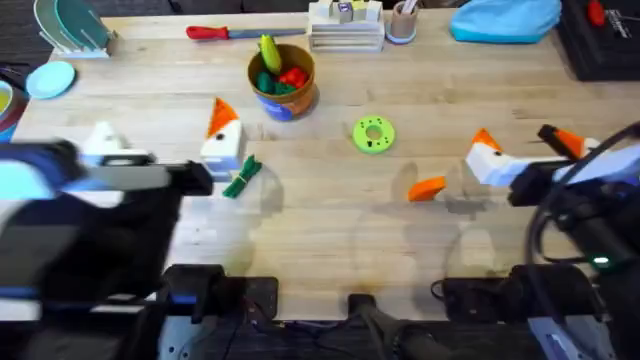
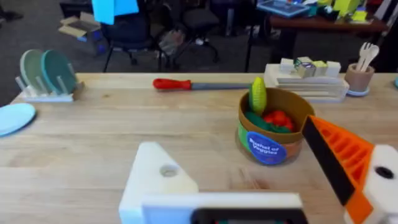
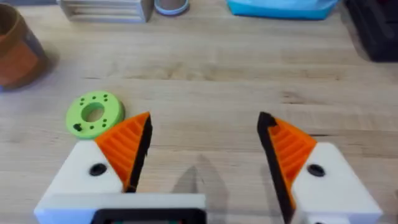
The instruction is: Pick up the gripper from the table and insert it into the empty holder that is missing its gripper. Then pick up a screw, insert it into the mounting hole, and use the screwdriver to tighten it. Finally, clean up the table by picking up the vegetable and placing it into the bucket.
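Nothing looked done yet: the left tool (image 2: pixel 230 140) gaped wide and empty, its holder (image 2: pixel 155 180) bare. The orange gripper (image 1: pixel 427 188) lay near the right tool (image 3: pixel 205 143), which was also wide and empty. The vegetable (image 1: pixel 241 177) lay just beside the left tool, not in the bucket (image 1: pixel 283 82).

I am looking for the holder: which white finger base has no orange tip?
The holder in the left wrist view: bare white, with an open screw hole. Its partner and both right-arm fingers carry orange tips.
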Robot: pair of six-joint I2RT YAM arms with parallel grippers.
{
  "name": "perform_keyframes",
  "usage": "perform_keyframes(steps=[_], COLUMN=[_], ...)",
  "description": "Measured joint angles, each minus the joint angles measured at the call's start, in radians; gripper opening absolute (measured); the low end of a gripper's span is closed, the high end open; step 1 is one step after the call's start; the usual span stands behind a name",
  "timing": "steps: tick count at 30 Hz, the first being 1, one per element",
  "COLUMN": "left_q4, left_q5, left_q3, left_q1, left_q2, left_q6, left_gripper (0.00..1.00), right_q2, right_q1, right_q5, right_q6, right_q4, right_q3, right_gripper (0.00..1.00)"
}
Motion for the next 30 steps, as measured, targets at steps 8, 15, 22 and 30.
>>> perform_keyframes(steps=[8, 15, 22, 30], left_q4=[-0.429, -0.56, -0.634, -0.647], left_q5=[-0.048, -0.058, -0.058, -0.05], left_q3=[0.401, 0.564, 0.566, 0.566], left_q1=[0.0, 0.0, 0.0, -0.022], left_q2=[0.345, 0.649, 0.813, 0.988], left_q6=[0.007, 0.036, 0.043, 0.043], left_gripper=[0.993, 0.993, 0.993, 0.152], right_q2=[0.341, 0.476, 0.478, 0.478], right_q1=[0.0, 0.0, 0.0, 0.0], right_q5=[0.0, 0.0, 0.0, 0.0], right_q6=[0.002, 0.004, 0.004, 0.004], right_q4=[-0.295, -0.355, -0.37, -0.375], right_q3=[0.467, 0.641, 0.642, 0.642], right_gripper=[0.992, 0.991, 0.991, 0.992])
